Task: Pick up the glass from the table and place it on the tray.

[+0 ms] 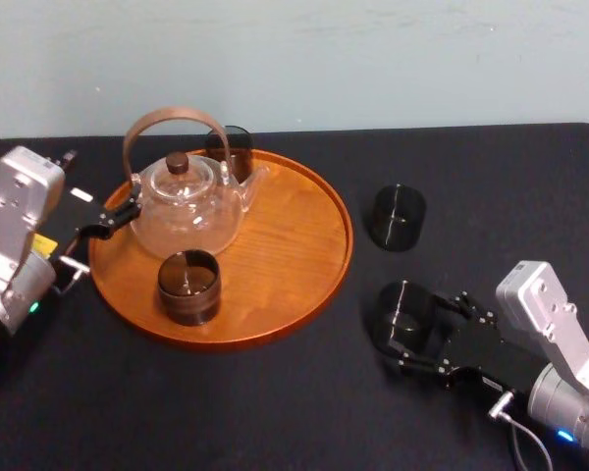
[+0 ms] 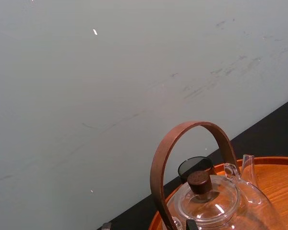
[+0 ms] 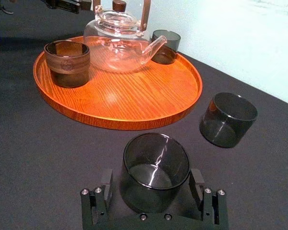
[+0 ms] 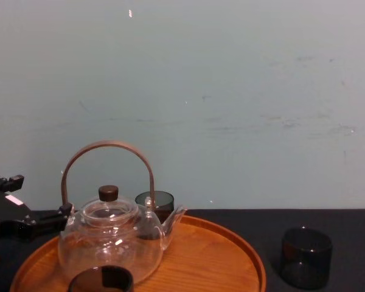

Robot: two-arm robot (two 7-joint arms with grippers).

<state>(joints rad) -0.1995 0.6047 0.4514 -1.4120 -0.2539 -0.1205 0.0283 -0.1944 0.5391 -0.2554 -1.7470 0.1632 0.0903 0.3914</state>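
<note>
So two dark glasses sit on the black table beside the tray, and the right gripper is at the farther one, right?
Not quite: the right gripper is at the nearer glass, not the farther glass. Both sit on the black table beside the tray; the right wrist view shows it. The left gripper is at the tray's other side.

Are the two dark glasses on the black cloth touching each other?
Apart. The head view shows bare table between the near glass, within the right claw, and the far glass. The left claw sits beside the teapot.
</note>
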